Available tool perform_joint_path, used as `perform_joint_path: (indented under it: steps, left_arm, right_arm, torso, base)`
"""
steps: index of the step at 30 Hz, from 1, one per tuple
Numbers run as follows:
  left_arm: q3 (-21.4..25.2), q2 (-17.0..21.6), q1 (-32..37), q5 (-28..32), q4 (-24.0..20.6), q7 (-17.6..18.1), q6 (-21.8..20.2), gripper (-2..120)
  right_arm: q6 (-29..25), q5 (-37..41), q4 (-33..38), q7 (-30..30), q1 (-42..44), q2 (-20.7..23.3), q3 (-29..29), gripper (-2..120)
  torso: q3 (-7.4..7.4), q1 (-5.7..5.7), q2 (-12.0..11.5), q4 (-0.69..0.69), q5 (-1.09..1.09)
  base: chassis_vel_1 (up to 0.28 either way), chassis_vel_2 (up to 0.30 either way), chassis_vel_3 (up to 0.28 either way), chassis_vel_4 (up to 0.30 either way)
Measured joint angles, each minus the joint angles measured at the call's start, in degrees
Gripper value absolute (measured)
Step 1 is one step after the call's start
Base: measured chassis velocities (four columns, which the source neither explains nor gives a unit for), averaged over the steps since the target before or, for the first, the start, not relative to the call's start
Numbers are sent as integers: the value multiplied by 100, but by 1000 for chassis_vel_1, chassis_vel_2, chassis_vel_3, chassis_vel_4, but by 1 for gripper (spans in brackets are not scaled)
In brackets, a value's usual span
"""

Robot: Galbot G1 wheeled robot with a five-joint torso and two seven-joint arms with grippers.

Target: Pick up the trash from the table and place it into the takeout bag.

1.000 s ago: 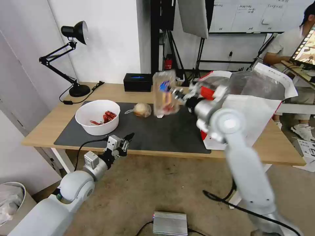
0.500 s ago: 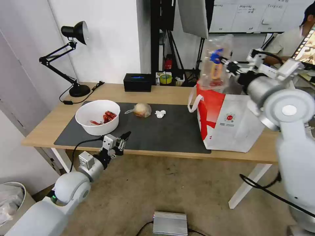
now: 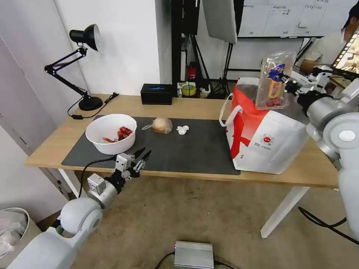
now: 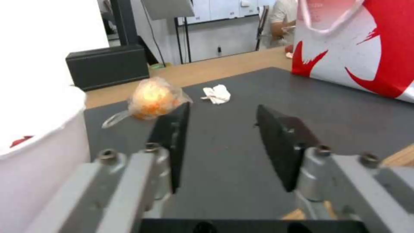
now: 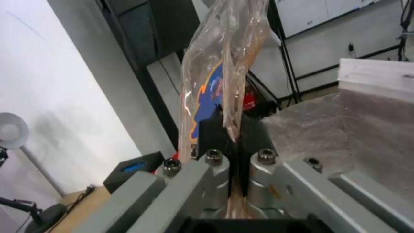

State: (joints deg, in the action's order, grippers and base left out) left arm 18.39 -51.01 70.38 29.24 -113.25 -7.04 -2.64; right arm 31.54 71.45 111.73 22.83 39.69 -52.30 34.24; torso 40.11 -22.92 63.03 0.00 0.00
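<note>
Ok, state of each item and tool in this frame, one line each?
Clear plastic tray: gripped, held upright over the bag.
Right tool: shut on the tray.
Left tool: open, at the table's near edge.
Takeout bag: upright, mouth open.
White bowl: upright, red shells inside.
Tissue: crumpled, on the mat.
Clear bag with tan lump: lying on the mat.

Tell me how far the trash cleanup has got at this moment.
Done: nothing shows as bagged yet. In hand: the right claw is shut on the clear plastic tray, held over the takeout bag opening. Left: the white bowl, the clear bag with the tan lump and the tissue lie on the mat. The left claw is open at the table's near edge.
</note>
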Motion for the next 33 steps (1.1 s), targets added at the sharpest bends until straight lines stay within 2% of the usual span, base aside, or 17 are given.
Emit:
perform_joint_path:
  steps: [1, 3, 4, 7, 10, 11, 12, 13, 15, 20, 33]
  left_arm:
    - [0, 0, 0, 0, 0, 0, 0, 51]
    - [0, -36, 15, -9, 2, -1, 1, 62]
    - [0, -36, 15, -9, 2, -1, 1, 62]
    - [-7, -66, 34, -19, 7, 0, 3, 78]
    - [-7, -69, 41, -20, 3, 0, 3, 81]
    - [-2, -69, 51, -21, -5, -1, 3, 86]
    - [24, -67, 72, -23, -12, 0, 4, 97]
    - [24, -67, 72, -23, -12, 0, 4, 97]
    - [54, -65, 101, -28, -14, 2, 7, 100]
    - [58, -70, 107, -29, -27, 2, 9, 100]
    - [72, -65, 96, -29, -75, 5, 12, 100]
  right_arm:
    - [0, 0, 0, 0, 0, 0, 0, 0]
    - [-32, 120, -30, 15, -24, -2, 9, 0]
    - [-32, 120, -30, 15, -24, -2, 9, 0]
    - [-86, 288, -48, 44, -69, -12, 30, 0]
    - [-103, 329, -56, 47, -75, -7, 42, 0]
    - [-123, 387, -63, 47, -85, 5, 53, 0]
    - [-169, 532, -75, 69, -125, 23, 81, 0]
    - [-169, 532, -75, 69, -125, 23, 81, 0]
    - [-328, 1001, -111, 208, -247, 6, 140, 0]
    - [-408, 1168, -123, 258, -269, -32, 154, 0]
    - [-577, 20, -379, -311, 82, -51, 42, 0]
  torso:
    - [0, 0, 0, 0, 0]
    - [0, 0, 0, 0, 0]
    - [0, 0, 0, 0, 0]
    - [0, 0, 0, 1, -1]
    - [0, 0, 0, 0, 0]
    - [0, 0, 0, 0, 0]
    - [0, 0, 0, 0, 0]
    - [0, 0, 0, 0, 0]
    - [0, 0, 0, 0, -1]
    - [0, 0, 0, 0, -1]
    - [0, 0, 0, 0, 0]
  base:
    - [0, 0, 0, 0]
    - [0, 0, 0, 0]
    - [0, 0, 0, 0]
    - [0, 0, 0, 0]
    - [0, 0, 0, 0]
    - [0, 0, 0, 0]
    - [0, 0, 0, 0]
    - [0, 0, 0, 0]
    - [0, 0, 0, 0]
    - [0, 0, 0, 0]
    - [0, 0, 0, 0]
